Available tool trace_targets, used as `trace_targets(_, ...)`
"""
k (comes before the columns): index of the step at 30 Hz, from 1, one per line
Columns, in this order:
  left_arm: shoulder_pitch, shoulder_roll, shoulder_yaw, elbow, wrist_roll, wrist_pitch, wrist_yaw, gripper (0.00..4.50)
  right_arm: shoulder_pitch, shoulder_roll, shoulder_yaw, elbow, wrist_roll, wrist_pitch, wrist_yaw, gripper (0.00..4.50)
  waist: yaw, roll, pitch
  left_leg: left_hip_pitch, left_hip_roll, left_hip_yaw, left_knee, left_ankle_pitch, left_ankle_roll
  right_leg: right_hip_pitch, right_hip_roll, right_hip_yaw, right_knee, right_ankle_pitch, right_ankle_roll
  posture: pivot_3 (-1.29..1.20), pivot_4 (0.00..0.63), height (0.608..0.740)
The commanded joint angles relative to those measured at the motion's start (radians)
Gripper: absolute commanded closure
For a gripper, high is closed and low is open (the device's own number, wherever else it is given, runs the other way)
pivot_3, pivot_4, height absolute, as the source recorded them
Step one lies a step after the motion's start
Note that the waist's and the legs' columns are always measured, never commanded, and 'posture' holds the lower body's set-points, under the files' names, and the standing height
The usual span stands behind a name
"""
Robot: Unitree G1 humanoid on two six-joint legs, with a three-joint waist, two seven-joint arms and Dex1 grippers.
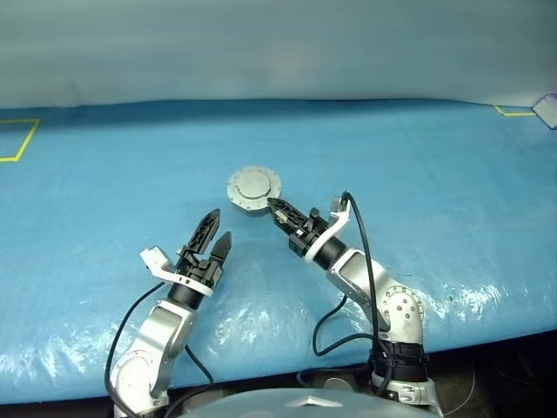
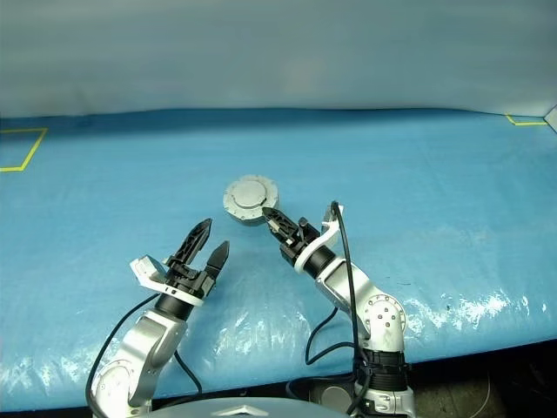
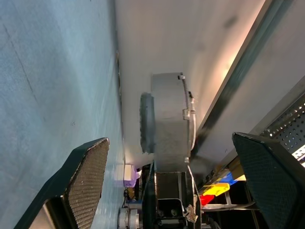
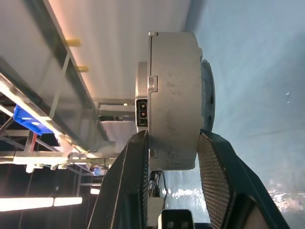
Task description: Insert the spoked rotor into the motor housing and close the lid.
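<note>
The motor housing (image 4: 171,95) is a closed grey puck, with the ribbed-rim lid (image 1: 254,188) lying flat on it. My right gripper (image 1: 277,209) is shut on the puck's near edge, one finger on each flat face, as the right wrist view shows (image 4: 174,148). The puck hangs a little above the blue table near its middle. The spoked rotor is hidden. My left gripper (image 1: 221,225) stands open and empty to the left of the puck and nearer to me. In the left wrist view the puck (image 3: 169,124) is edge-on ahead of the left gripper's wide-apart fingers (image 3: 88,176).
A blue sheet (image 1: 418,200) covers the table, and its front edge runs just below my arms. Yellow tape marks lie at the far left (image 1: 19,139) and the far right (image 1: 513,111). A small white object (image 1: 546,109) sits at the far right corner.
</note>
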Motion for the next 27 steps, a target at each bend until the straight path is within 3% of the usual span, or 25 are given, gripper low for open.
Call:
trace_targets(1, -0.011, 0.013, -0.015, -0.009, 0.015, 0.015, -0.053, 0.0, 0.011, 0.011, 0.044, -0.077, 0.062, 0.006, 0.006, 3.35, 0.0, 0.0, 0.0, 0.0, 0.0, 0.0, 0.0, 0.0, 0.0, 0.0, 0.0, 0.0, 0.0, 0.0, 0.0, 0.0, 0.15, 0.74)
trace_targets(8, -0.026, 0.018, -0.029, -0.007, 0.014, 0.025, -0.111, 0.0, 0.039, 0.0, 0.085, -0.088, 0.071, 0.006, -0.003, 3.35, 0.0, 0.0, 0.0, 0.001, 0.0, 0.0, 0.003, 0.0, 0.0, 0.001, 0.0, 0.0, 0.0, 0.001, 0.001, 0.0, 0.15, 0.74)
trace_targets(27, -0.069, -0.06, -0.043, -0.008, 0.004, -0.051, 0.03, 0.0, 0.074, -0.072, 0.165, -0.139, 0.11, 0.017, 0.021, 3.35, 0.002, 0.0, 0.0, 0.001, 0.0, 0.0, 0.009, 0.0, 0.001, 0.004, 0.001, 0.001, 0.0, 0.003, 0.005, 0.0, 0.15, 0.74)
